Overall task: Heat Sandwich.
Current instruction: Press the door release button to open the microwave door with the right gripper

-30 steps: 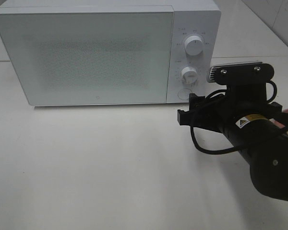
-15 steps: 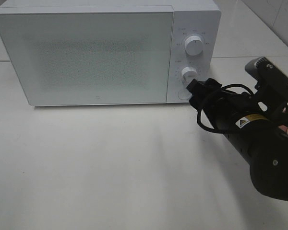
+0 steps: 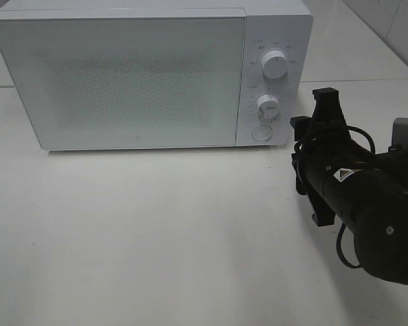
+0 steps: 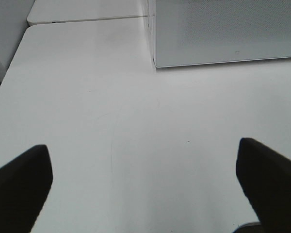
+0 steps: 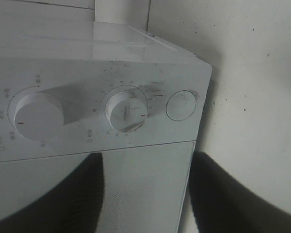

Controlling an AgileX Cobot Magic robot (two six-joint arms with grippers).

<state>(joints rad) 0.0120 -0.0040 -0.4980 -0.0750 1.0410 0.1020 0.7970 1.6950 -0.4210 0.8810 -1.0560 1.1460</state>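
sandwich: not in any view. The microwave [image 3: 122,75] door is shut and frosted, so I can't tell if it's inside or parked somewhere off-camera.
right gripper [image 5: 144,167]: turned sideways just off the control panel, jaws partway apart, nothing between them.
left gripper [image 4: 144,182]: jaws wide, empty, hanging over bare table [image 3: 156,238].
risk: my guess is it's going for the round button [image 3: 262,132] or the lower knob [image 3: 267,104] (they sit really close together), so a fingertip slightly off hits the wrong one. A hard push could also skid the whole oven backwards.
surface: matte white, smooth, probably not much grip.
room: second white tabletop behind, pale wall.
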